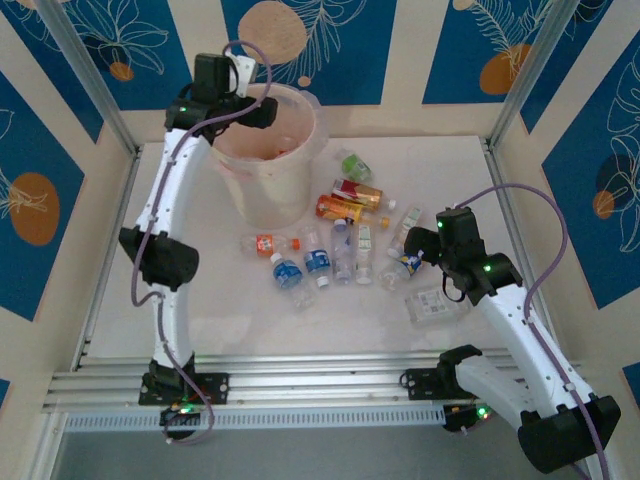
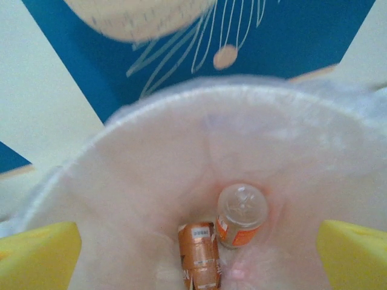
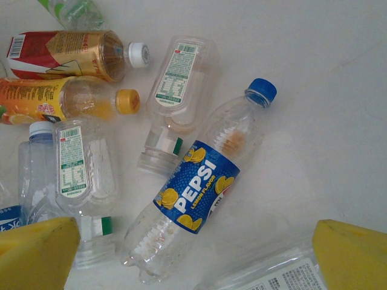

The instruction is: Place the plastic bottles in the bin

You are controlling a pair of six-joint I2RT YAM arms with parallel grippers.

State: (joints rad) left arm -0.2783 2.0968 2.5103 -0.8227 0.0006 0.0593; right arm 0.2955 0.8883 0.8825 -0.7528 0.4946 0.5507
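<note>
The left arm reaches up over the big round pale pink plastic bin (image 1: 268,190); the left gripper (image 1: 255,108) is spread wide and empty, with two small orange-label bottles (image 2: 240,212) down inside. The other plastic bottles (image 1: 318,262) lie on the white table (image 1: 250,320), in front of the bin and to its right. The right gripper (image 3: 193,257), nearest, hangs open just above the clear blue-label Pepsi bottle (image 3: 199,187), lying slanted between its fingers, cap up-right
</note>
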